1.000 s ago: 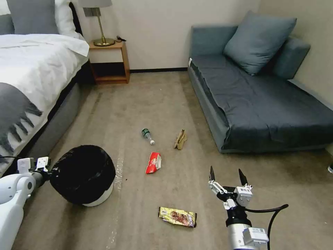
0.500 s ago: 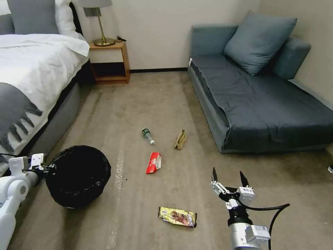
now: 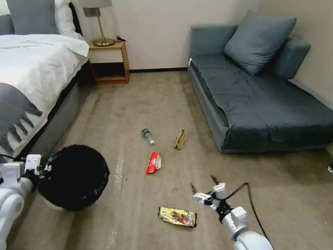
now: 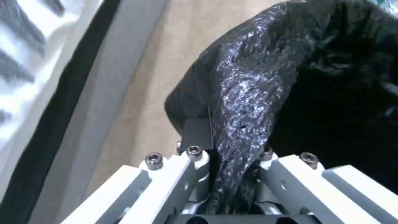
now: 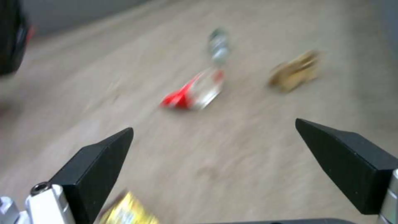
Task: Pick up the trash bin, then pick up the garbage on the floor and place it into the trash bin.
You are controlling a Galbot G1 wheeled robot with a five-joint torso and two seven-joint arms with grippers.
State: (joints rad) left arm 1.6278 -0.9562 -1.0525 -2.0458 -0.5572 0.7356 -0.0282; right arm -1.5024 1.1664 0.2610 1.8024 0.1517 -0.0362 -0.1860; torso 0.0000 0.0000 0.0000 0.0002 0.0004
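The trash bin [image 3: 73,177], its black bag liner [image 4: 257,93] facing me, hangs tilted off the carpet at the lower left. My left gripper [image 3: 41,168] is shut on the liner-covered rim [image 4: 224,155]. The garbage lies on the carpet: a yellow-brown wrapper [image 3: 177,217], a red-and-white packet [image 3: 153,162], a brown paper bag [image 3: 180,139] and a clear bottle [image 3: 147,135]. My right gripper [image 3: 203,184] is open and holds nothing, just right of and above the yellow wrapper [image 5: 128,211]. Beyond its tips [image 5: 213,126] lie the red packet [image 5: 191,91], bottle [image 5: 218,46] and paper bag [image 5: 294,71].
A bed [image 3: 31,76] with a grey blanket runs along the left. A wooden nightstand [image 3: 109,62] with a lamp stands at the back wall. A dark blue sofa [image 3: 263,104] fills the right side. Open carpet lies between them.
The left arm has drawn the bin left and off the floor, tipping its mouth toward me. The right gripper has swung left and down toward the yellow wrapper, still open.
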